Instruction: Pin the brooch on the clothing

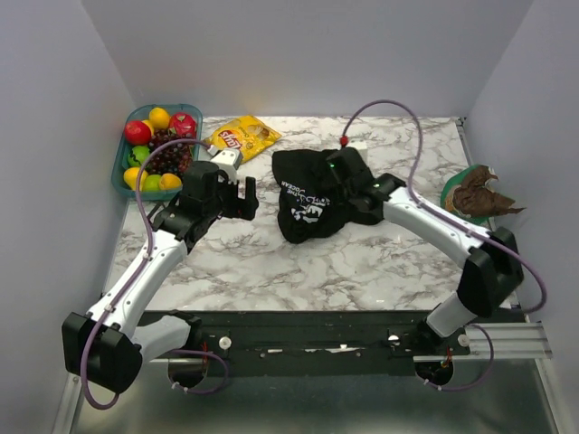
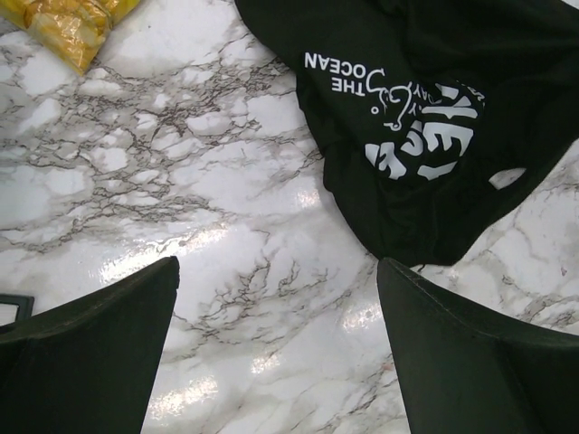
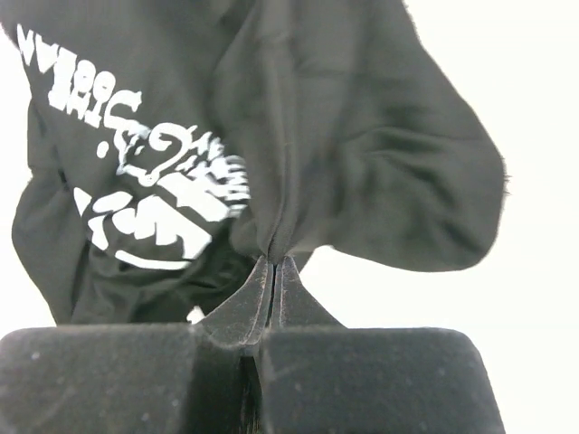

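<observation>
I have one black short-sleeved T-shirt with white print (image 1: 312, 194), crumpled in a heap on the white marble-patterned table (image 1: 271, 262). My right gripper (image 3: 274, 264) has its two fingers pressed tight together, with a fold of the shirt pinched at the very tips. The rest of the cloth bunches ahead of them, the white lettering off to their left.

My left gripper (image 2: 276, 267) is spread wide and holds nothing. Its two dark fingers (image 2: 99, 353) hang over bare marble, with the shirt ahead and to their right, not touching. One yellow crinkly snack bag (image 2: 72, 23) lies ahead and to the left.

Beside the left arm sits one teal plastic tray (image 1: 119, 167) of toy fruit, too crowded to count surely. Beside the right arm is one green plate (image 1: 450, 194) carrying a single brown lump.

One small reddish round spot (image 1: 344, 141) by the right hand is the end of the right arm's own purple cable. It is not the brooch.
</observation>
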Controlling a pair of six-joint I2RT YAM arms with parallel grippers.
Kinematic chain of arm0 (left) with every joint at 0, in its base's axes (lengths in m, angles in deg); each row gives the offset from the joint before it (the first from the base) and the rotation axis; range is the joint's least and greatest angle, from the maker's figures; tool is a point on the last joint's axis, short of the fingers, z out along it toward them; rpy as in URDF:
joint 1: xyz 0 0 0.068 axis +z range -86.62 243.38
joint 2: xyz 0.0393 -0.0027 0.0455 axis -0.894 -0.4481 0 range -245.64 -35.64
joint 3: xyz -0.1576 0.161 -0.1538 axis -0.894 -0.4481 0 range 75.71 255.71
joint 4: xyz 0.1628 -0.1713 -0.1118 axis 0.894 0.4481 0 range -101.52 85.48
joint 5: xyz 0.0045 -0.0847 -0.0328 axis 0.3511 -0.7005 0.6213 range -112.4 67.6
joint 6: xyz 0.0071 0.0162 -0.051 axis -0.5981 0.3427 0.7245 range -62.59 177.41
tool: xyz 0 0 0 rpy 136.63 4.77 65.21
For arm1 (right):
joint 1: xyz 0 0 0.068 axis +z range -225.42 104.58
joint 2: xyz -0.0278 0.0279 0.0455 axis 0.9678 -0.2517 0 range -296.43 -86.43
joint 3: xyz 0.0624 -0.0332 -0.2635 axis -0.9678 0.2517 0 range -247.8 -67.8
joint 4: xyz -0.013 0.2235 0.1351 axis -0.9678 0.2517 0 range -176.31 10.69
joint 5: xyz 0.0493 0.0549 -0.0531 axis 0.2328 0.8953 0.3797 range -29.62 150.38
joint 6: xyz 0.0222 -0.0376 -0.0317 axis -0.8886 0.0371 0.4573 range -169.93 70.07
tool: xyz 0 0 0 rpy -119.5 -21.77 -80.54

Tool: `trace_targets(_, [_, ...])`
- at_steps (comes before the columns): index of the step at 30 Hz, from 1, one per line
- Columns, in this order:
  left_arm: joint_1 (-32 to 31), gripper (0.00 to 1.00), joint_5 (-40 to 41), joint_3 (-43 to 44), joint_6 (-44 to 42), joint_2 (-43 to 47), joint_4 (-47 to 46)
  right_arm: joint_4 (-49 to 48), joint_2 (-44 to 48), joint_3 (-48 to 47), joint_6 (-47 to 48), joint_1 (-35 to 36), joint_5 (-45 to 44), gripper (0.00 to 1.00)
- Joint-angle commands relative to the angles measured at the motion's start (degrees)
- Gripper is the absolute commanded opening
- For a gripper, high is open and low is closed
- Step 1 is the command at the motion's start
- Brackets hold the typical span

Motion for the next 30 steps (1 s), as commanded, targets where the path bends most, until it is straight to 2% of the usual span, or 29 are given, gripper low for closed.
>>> trace_targets(1, [-2.8,0.99,1.0,0.9,-3.0,2.6,-1.1,-3.4,9.4,9.6,-0.3,-5.1,-2.9,0.01])
trace_targets(4, [-6.0,0.99,-3.5,-0.2,-4.7,3.3,-3.5,-7.5,15.1,17.1,1.7,-9.0,0.6,0.01])
trace_targets(8, [-10.6,0.99,-11.1,0.7,-5.9,2.1,-7.4,-12.7,21.2,22.1,7.7,-9.6,6.4,0.01])
trace_targets(11, [-14.2,0.99,-15.3,4.1,-6.0,-0.5,-8.9,-16.1,27.4,24.4,10.6,-9.6,14.4,0.01])
trace_targets(15, [-18.8,0.99,-16.5,10.7,-8.7,-5.9,-8.9,-19.6,34.9,26.5,14.4,-9.6,28.4,0.01])
trace_targets(22, [-19.2,0.99,-37.6,17.6,-16.9,-17.5,-17.3,-21.2,41.2,28.7,18.5,-9.6,40.5,0.01])
trace_targets(27, [-19.1,0.99,-48.4,27.6,-17.9,-25.1,-13.7,-20.3,43.7,30.9,19.3,-9.6,43.4,0.01])
trace_targets(30, [-19.1,0.98,-51.2,32.3,-19.0,-29.5,-9.2,-20.1,45.8,31.8,18.5,-9.6,45.4,0.01])
